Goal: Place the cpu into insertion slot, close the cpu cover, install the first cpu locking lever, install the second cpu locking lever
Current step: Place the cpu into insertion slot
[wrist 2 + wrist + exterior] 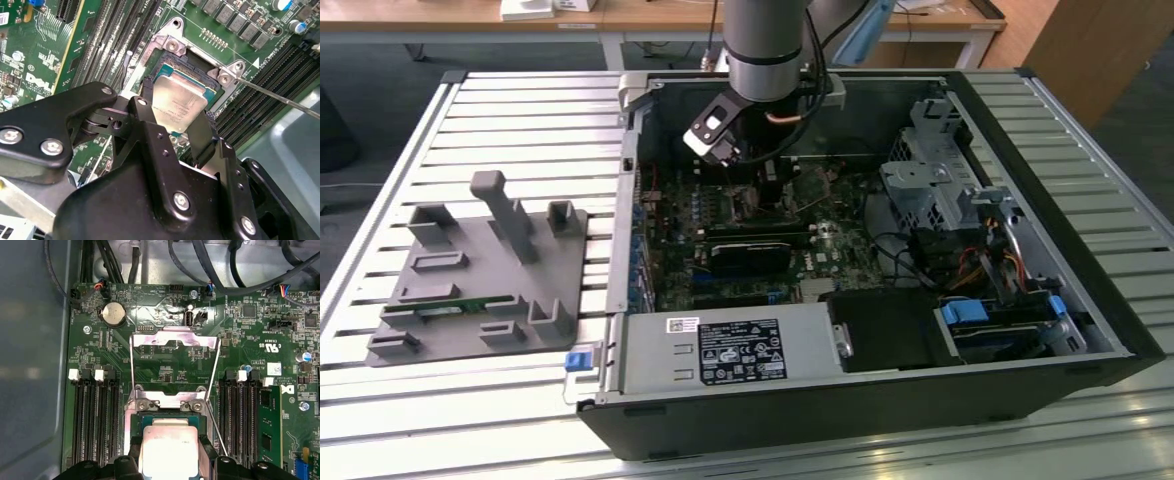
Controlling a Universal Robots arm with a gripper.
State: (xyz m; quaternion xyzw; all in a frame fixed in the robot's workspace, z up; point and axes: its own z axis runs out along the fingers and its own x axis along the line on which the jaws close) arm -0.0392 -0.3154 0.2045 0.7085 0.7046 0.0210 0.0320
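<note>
While the gripper point(176, 111) pinches the cpu point(180, 97) by two opposite edges in its jaws over the insertion slot point(172, 60), the cpu cover point(175, 337) lies open beyond it.

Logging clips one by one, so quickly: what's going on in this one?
The arm reaches into an open computer case. Its claw grips the cpu by two opposite edges, right over the slot on the green board. Whether the cpu is seated I cannot tell. The cover stands flipped open, not yet closed.
</note>
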